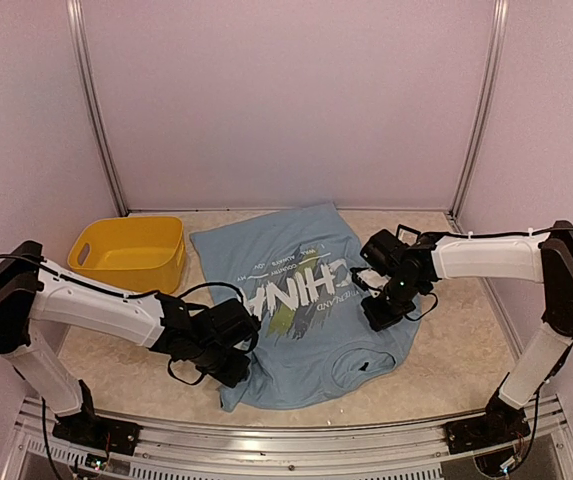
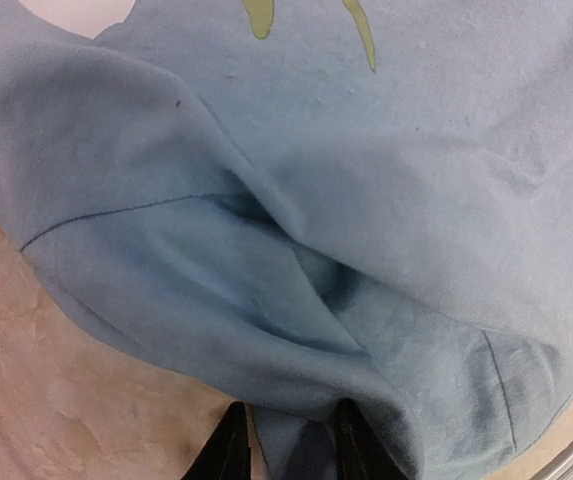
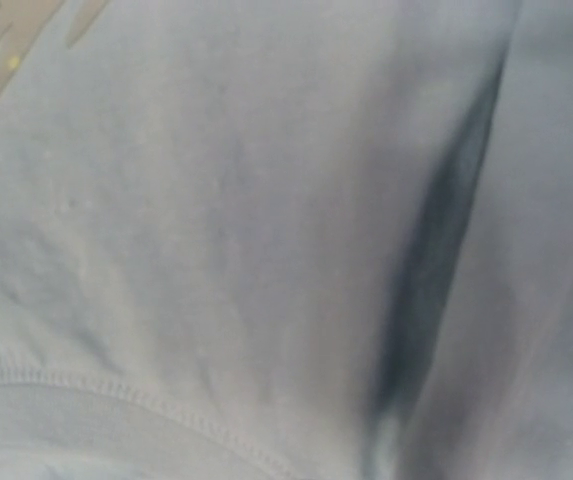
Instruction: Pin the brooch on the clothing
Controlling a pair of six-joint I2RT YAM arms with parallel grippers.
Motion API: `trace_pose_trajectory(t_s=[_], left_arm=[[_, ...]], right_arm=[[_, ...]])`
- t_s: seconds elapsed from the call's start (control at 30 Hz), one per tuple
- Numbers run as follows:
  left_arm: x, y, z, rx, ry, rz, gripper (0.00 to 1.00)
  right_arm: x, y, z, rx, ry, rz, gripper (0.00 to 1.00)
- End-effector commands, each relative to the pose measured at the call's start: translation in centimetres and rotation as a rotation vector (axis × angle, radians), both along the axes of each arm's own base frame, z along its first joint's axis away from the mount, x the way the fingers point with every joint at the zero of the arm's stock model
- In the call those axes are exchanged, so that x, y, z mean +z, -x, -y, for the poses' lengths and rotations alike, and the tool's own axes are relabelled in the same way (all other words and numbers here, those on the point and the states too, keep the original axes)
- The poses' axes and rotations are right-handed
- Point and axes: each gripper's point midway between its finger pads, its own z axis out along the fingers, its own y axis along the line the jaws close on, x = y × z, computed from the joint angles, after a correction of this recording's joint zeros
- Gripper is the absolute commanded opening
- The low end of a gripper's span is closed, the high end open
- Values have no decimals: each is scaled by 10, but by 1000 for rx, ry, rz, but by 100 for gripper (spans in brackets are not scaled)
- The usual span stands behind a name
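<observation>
The light blue T-shirt (image 1: 301,345) with white "CHINA" lettering lies spread on the table, its collar toward the near edge. My left gripper (image 1: 234,362) is at the shirt's near left corner. In the left wrist view its two black fingers (image 2: 291,420) are closing on a bunched fold of the blue cloth (image 2: 366,200). My right gripper (image 1: 386,308) presses down on the shirt's right edge. The right wrist view shows only blurred blue cloth (image 3: 216,250) with a stitched hem, and no fingers. I see no brooch in any view.
A yellow plastic basket (image 1: 131,250) stands at the left, beside the shirt. The beige table top (image 1: 466,340) shows to the right of the shirt. White walls close in the back and both sides.
</observation>
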Motion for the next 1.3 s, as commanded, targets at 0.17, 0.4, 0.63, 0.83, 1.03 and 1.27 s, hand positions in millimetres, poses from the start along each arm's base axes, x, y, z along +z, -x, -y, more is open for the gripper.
trace_pose_trajectory(t_s=[0.17, 0.4, 0.63, 0.83, 1.03, 1.27], left_arm=[[7, 8, -15, 10, -64, -44, 0], [31, -44, -99, 362, -133, 66, 0], [43, -61, -144, 551, -104, 101, 0], [31, -59, -171, 646, -163, 95, 0], [55, -69, -174, 698, -150, 190, 43], [82, -55, -56, 241, 28, 217, 34]], right_arm=[[-5, -2, 1, 6, 4, 13, 0], [-26, 3, 13, -11, 54, -11, 0], [-35, 7, 17, -14, 66, -27, 0], [-15, -2, 6, 0, 20, 12, 0], [5, -23, 18, -48, 48, 84, 0], [-8, -23, 45, -148, 123, 59, 0]])
